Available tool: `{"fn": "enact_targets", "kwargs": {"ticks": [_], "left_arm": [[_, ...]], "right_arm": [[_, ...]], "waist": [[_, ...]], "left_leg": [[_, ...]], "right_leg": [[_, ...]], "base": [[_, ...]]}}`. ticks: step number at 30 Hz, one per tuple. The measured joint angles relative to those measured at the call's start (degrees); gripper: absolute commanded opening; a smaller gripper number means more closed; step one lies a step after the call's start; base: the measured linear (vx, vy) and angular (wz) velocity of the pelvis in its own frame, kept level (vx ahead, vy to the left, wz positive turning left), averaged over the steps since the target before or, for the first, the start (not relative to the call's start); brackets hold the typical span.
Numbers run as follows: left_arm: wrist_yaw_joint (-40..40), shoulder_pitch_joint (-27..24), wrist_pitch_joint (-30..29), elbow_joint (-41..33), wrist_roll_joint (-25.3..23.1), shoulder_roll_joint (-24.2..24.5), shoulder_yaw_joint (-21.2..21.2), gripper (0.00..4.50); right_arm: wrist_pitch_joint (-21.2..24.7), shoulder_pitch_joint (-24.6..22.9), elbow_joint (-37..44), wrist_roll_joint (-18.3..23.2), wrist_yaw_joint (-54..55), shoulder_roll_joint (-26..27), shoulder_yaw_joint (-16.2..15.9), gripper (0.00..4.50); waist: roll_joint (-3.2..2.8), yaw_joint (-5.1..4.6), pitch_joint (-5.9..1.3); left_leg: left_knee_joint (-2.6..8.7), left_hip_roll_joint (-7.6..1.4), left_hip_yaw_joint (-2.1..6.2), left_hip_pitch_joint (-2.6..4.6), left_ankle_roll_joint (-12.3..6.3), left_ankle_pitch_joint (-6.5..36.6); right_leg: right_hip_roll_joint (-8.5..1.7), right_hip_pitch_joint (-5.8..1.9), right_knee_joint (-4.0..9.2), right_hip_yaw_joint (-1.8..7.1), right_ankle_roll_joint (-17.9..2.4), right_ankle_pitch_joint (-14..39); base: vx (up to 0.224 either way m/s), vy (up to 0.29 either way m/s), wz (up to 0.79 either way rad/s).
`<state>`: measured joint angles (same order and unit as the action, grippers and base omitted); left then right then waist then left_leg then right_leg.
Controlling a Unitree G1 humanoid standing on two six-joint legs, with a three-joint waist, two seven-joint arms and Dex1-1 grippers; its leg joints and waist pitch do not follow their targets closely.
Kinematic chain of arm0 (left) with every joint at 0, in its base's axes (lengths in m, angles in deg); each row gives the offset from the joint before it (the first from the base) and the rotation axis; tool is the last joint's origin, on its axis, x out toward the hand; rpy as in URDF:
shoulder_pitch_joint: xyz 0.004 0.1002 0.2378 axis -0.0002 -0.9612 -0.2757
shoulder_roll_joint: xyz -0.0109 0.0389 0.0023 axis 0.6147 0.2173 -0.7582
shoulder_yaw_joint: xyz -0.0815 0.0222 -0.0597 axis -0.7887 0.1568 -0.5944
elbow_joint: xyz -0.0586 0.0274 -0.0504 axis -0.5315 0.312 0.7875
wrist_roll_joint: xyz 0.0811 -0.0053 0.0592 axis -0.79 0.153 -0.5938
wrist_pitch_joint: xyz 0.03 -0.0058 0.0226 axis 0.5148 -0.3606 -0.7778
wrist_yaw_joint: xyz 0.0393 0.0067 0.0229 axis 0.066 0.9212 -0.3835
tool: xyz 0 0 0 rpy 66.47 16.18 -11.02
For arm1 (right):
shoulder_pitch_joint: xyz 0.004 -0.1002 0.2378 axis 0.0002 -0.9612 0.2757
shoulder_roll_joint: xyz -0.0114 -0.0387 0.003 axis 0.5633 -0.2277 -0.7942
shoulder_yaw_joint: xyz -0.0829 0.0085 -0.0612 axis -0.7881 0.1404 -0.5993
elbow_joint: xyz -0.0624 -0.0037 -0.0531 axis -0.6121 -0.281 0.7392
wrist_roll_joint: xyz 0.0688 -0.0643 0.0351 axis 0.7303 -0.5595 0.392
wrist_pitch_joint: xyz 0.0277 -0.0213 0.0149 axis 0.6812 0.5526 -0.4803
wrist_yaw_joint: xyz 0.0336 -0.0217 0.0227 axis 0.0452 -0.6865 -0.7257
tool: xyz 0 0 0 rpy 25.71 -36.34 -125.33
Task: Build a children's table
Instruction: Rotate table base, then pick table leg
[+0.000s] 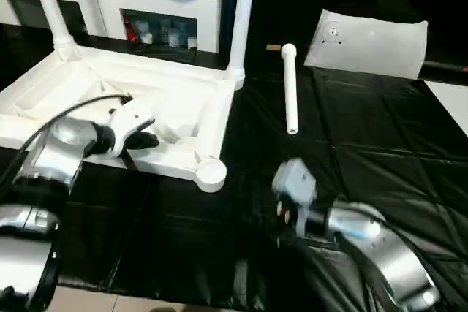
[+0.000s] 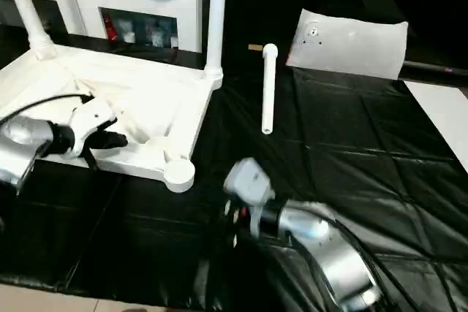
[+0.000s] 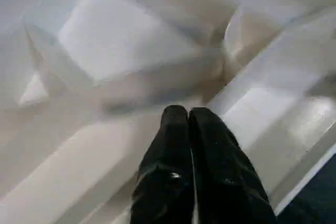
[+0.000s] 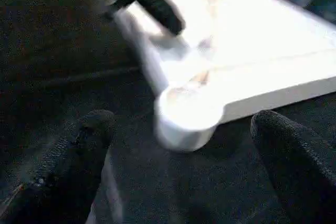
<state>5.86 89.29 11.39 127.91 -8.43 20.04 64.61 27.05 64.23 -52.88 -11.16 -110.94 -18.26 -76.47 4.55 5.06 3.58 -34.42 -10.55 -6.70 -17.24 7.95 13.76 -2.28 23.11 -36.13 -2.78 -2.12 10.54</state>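
Note:
The children's table lies upside down, its white ribbed tabletop point(image 1: 183, 89) on the black cloth at the left. Two white legs point(image 1: 243, 12) stand upright in its far corner sockets. A third leg point(image 1: 290, 89) lies loose on the cloth to the right of it. The near right corner socket point(image 1: 210, 173) holds nothing. My left gripper point(image 3: 188, 113) is shut with nothing in it, its tips over the ribs near the tabletop's front edge. My right gripper point(image 4: 184, 124) is wide open, low over the cloth, and faces that near corner socket point(image 4: 186, 121) from a short way off.
A white cabinet point(image 1: 161, 5) with dark compartments stands behind the tabletop, with a bag on top. A white pillow-like slab point(image 1: 369, 42) lies at the back right. A white surface point(image 1: 450, 107) shows at the right edge. Black cloth point(image 1: 351, 151) covers the work area.

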Motion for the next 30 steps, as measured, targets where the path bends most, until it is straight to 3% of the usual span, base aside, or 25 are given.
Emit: {"fn": "enact_targets", "kwargs": {"ticks": [5, 7, 9, 13, 15, 17, 21, 23, 25, 27, 30], "left_arm": [[-0.1, -5.2, 1.3, -9.0, 4.2, 1.9, -4.4, 0.82], [-0.5, -8.1, 0.5, -13.8, 6.1, 2.6, -7.3, 0.84], [-2.3, -10.9, -2.0, -19.6, 8.2, 2.3, -10.7, 1.15], [-8.8, -16.7, -11.0, -32.6, 11.8, -2.9, -17.8, 1.32], [-12.7, -20.2, -15.6, -39.3, 13.3, -7.1, -19.3, 1.64], [-17.3, -24.6, -19.9, -46.2, 14.5, -10.9, -19.6, 1.66], [-25.6, -31.3, -24.6, -57.2, 14.9, -18.6, -17.4, 2.09], [-27.6, -32.9, -26.1, -61.0, 14.9, -19.6, -17.6, 2.15], [-28.4, -34.6, -26.9, -66.3, 15.5, -20.6, -17.0, 2.54], [-29.1, -35.6, -28.0, -68.8, 15.6, -20.6, -16.8, 2.52], [-29.8, -37.5, -29.6, -72.9, 15.6, -20.0, -16.4, 2.64]], "right_arm": [[0.1, 4.0, -4.2, 0.3, 3.2, 2.7, 2.1, 4.50], [0.1, 6.5, -7.3, 0.3, 5.4, 4.7, 3.0, 4.50], [0.0, 9.9, -11.7, -0.1, 9.2, 7.3, 4.5, 4.50], [-0.8, 15.9, -20.0, -1.1, 16.0, 11.2, 6.9, 4.50], [-1.2, 18.8, -24.8, -2.0, 18.4, 12.4, 7.3, 4.50], [-2.7, 22.5, -31.2, -2.5, 20.8, 14.2, 7.5, 4.50], [-6.6, 31.7, -44.6, -3.2, 27.6, 16.0, 11.4, 4.50], [-8.6, 34.3, -49.5, -3.7, 29.5, 16.2, 11.9, 4.50], [-10.4, 37.1, -54.9, -3.8, 31.4, 15.9, 13.9, 4.50], [-12.4, 39.5, -60.1, -3.8, 33.0, 15.7, 14.8, 4.50], [-15.0, 43.7, -67.7, -4.1, 35.8, 14.0, 15.9, 4.50]], "waist": [[0.23, -0.05, -0.12], [0.42, -0.23, -0.11], [0.62, -0.31, -0.12], [0.86, -0.32, -0.23], [1.00, -0.22, -0.29], [1.18, -0.51, -0.28], [2.27, -1.34, 0.16], [2.79, -1.76, 0.42], [3.71, -2.00, 1.13], [4.48, -2.15, 1.53], [5.53, -2.41, 2.36]], "left_leg": [[0.05, -0.07, 0.00, -0.18, -0.08, 0.1], [0.09, -0.09, 0.00, -0.21, -0.07, 0.1], [0.09, -0.12, 0.00, -0.25, -0.02, 0.0], [0.06, -0.14, -0.02, -0.27, 0.04, 0.0], [-0.02, -0.17, -0.01, -0.35, 0.05, 0.0], [-0.06, -0.25, -0.03, -0.38, 0.06, 0.0], [-0.08, -0.53, -0.04, -1.23, 0.22, -0.4], [-0.09, -0.70, -0.04, -1.26, 0.28, -0.5], [-0.04, -0.79, -0.05, -1.53, 0.38, -0.5], [-0.07, -0.90, -0.09, -1.82, 0.30, -0.8], [-0.04, -0.96, -0.14, -2.70, 0.01, -1.2]], "right_leg": [[-0.01, 0.12, 0.00, -0.14, -0.2, -0.1], [0.00, 0.17, -0.01, -0.18, -0.3, -0.1], [0.00, 0.21, -0.02, -0.25, -0.4, -0.2], [-0.02, 0.22, -0.01, -0.28, -0.4, -0.2], [-0.02, 0.22, -0.02, -0.32, -0.4, -0.2], [-0.01, 0.24, -0.02, -0.39, -0.4, -0.2], [0.05, 0.90, -0.12, -0.73, -0.5, -0.3], [0.14, 0.94, -0.09, -0.84, -0.6, -0.4], [0.14, 1.15, -0.06, -0.94, -0.6, -0.4], [0.20, 1.44, -0.11, -0.97, -0.6, -0.4], [0.21, 2.27, -0.02, -1.01, -0.7, -0.6]], "base": [[0.000, 0.000, 0.00], [0.000, 0.000, 0.00], [0.000, 0.000, 0.00], [0.000, 0.000, 0.00], [0.000, 0.000, 0.00], [0.000, 0.000, 0.00], [0.000, 0.000, 0.00], [0.000, 0.000, 0.00], [0.000, 0.000, 0.00], [0.000, 0.000, 0.00], [0.000, 0.000, 0.00]]}}
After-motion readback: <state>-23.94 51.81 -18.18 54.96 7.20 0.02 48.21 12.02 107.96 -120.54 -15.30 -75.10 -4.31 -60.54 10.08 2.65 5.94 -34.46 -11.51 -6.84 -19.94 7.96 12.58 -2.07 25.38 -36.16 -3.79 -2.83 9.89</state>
